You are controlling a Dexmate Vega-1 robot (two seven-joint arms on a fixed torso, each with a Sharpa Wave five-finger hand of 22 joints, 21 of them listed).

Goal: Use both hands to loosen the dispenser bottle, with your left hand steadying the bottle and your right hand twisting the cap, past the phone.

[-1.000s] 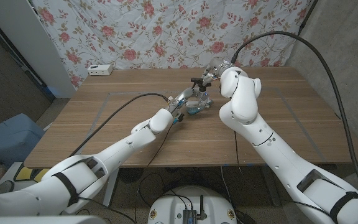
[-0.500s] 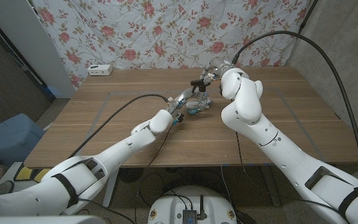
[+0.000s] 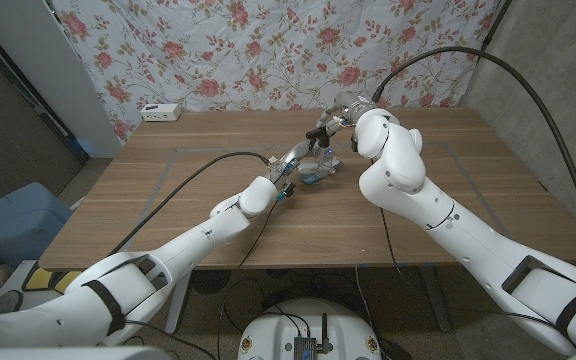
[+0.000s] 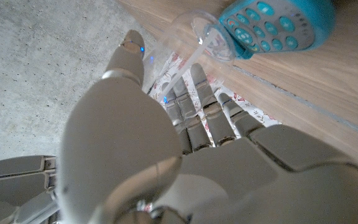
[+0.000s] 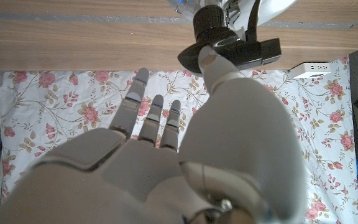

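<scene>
A wooden table (image 3: pixel 168 190) stands before a floral cloth backdrop (image 3: pixel 268 50), a grey wall to the right; a white power strip (image 3: pixel 161 112) lies at its far left edge. The clear dispenser bottle (image 3: pixel 320 162) stands upright near the far middle, just beside a turquoise phone (image 4: pixel 278 25). The left hand (image 3: pixel 296 160) reaches in low from the left and seems to grip the bottle's body, though the head view is too small to be sure. The right hand (image 3: pixel 340 122) comes from above, thumb (image 5: pixel 215 65) touching the black pump cap (image 5: pixel 219 34) while the other fingers (image 5: pixel 151 115) spread apart behind it.
</scene>
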